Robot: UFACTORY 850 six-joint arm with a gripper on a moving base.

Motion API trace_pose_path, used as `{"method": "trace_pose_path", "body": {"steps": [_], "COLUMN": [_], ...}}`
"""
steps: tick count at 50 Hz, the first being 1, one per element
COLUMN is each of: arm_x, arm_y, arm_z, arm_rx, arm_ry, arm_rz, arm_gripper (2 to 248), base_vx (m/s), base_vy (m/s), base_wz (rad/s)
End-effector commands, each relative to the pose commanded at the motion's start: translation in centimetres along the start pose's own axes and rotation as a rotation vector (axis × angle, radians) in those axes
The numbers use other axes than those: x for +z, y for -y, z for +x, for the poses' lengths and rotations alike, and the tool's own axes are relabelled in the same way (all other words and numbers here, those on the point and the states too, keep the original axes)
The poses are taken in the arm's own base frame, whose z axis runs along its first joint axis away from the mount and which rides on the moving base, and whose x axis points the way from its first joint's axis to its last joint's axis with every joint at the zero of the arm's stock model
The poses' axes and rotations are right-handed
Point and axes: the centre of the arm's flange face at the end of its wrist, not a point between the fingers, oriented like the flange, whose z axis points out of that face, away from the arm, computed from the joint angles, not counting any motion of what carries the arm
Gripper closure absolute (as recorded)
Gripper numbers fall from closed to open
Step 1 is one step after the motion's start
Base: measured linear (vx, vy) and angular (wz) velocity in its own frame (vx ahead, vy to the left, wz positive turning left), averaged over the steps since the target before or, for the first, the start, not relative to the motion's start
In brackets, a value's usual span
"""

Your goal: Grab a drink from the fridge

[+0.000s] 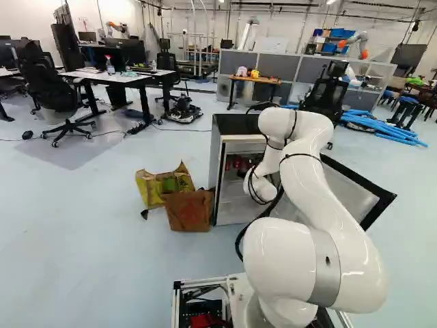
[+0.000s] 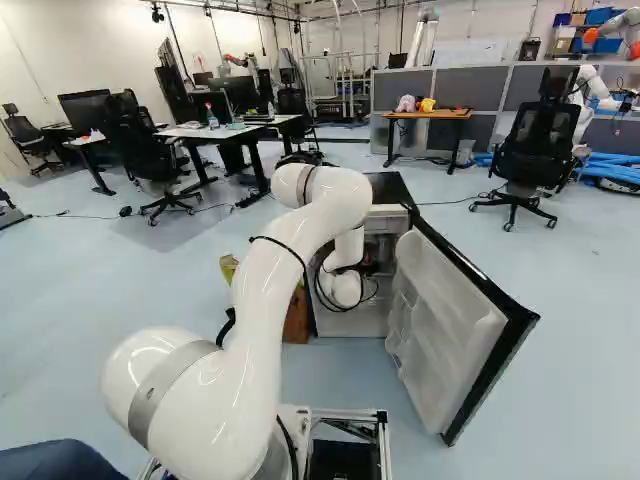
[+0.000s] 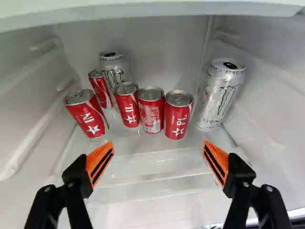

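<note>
The fridge point(image 1: 232, 126) stands with its door point(image 2: 450, 330) swung open to the right, and my arm reaches inside. In both base views the arm hides my gripper. Seen in the wrist view, the gripper point(image 3: 158, 160) is wide open with nothing between its orange pads. Ahead of it on the fridge's shelf point(image 3: 152, 164) stand several small red cans, among them one at the near left point(image 3: 88, 114), one in the middle point(image 3: 151, 109) and one to its right point(image 3: 178, 114). A tall silver can point(image 3: 220, 95) stands at the right wall, another point(image 3: 113, 71) behind the red ones.
A yellow-green bag point(image 1: 151, 188) and a brown paper bag point(image 1: 189, 210) lie on the floor against the fridge's left side. The open door's edge point(image 2: 500, 370) juts toward the base. Farther back are desks point(image 1: 113, 76), black chairs point(image 2: 540, 145), grey partitions and another robot.
</note>
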Motion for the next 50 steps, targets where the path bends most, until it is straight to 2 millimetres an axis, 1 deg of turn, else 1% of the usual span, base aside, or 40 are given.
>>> {"method": "trace_pose_path", "body": {"steps": [21,44,50], "arm_x": [1.4,3.5,3.6], "arm_y": [-1.1,-2.2,-2.2], "arm_z": [0.0,0.1,0.0], "arm_rx": [-0.002,-0.009,-0.009], "arm_ry": [-0.026,-0.056,-0.053], "arm_rz": [-0.014,-0.024,-0.025], "arm_gripper": [3,3,3], "base_vx": [0.000,0.000,0.000], "base_vy": [0.000,0.000,0.000], "base_wz": [0.000,0.000,0.000]}}
